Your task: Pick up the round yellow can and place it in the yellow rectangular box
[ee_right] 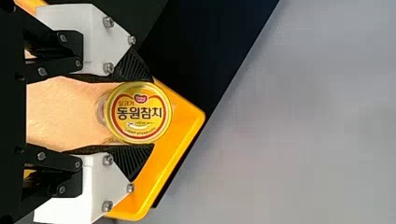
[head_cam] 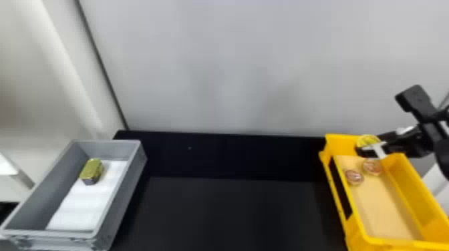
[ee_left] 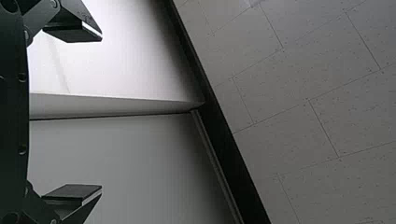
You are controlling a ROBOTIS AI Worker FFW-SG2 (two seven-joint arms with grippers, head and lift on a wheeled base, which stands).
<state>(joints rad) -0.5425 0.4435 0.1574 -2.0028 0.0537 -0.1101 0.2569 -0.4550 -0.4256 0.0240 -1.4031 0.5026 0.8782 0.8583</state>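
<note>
- The wall [head_cam: 234, 66] stands behind everything, beyond my right pincer [head_cam: 366, 147].
- In the left wrist view I have a tiled surface [ee_left: 303, 121] out past the tips of my left pincer [ee_left: 100, 112].
- The black table [head_cam: 234, 213] spreads out to the right pincer's left.
- The yellow box [head_cam: 358, 222] is under my right pincer, which comes in over its far end from the right; the rest of the box runs back towards me.
- The grey box [head_cam: 117, 200] is well apart from that pincer, off to its left.
- My right pincer is closed on the can, a finger pressed to each side.
- My left pincer is wide open, its fingers well apart.
- A white sheet [head_cam: 80, 207] lies in the grey box, also far to the right pincer's left.
- The block [head_cam: 91, 169], yellow-green on top and dark on its near side, sits by the sheet's far end, well left of the right pincer.
- The can [ee_right: 138, 112], round and yellow, is between my right pincer's fingertips, over the far end of the yellow box.
- Two reddish tins [head_cam: 372, 167] lie on the yellow box's floor, lower than the right pincer and nearer to me.
</note>
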